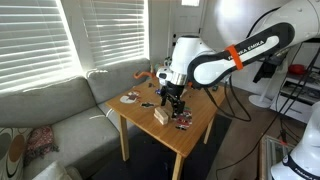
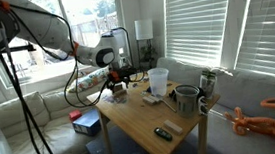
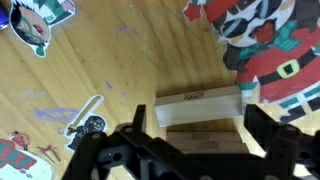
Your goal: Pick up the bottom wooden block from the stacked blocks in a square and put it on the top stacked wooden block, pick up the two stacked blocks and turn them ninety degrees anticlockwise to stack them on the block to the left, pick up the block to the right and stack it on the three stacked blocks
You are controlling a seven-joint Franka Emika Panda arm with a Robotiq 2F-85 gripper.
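In the wrist view, pale tan wooden blocks lie on the wooden table between my black fingers. One block lies crosswise, farther from the wrist. Two more blocks lie pressed together nearer the wrist, partly hidden by the gripper body. My gripper is open, with one finger on each side of the blocks and not touching them. In an exterior view the gripper hangs low over the table, next to a pale block. In another exterior view the gripper is at the table's far corner, where the blocks are too small to make out.
Stickers lie on the table top, with a large red and white one beside the blocks. Small dark red-speckled items sit near the table edge. A clear cup, a grey mug and a dark object stand on the table. A sofa flanks it.
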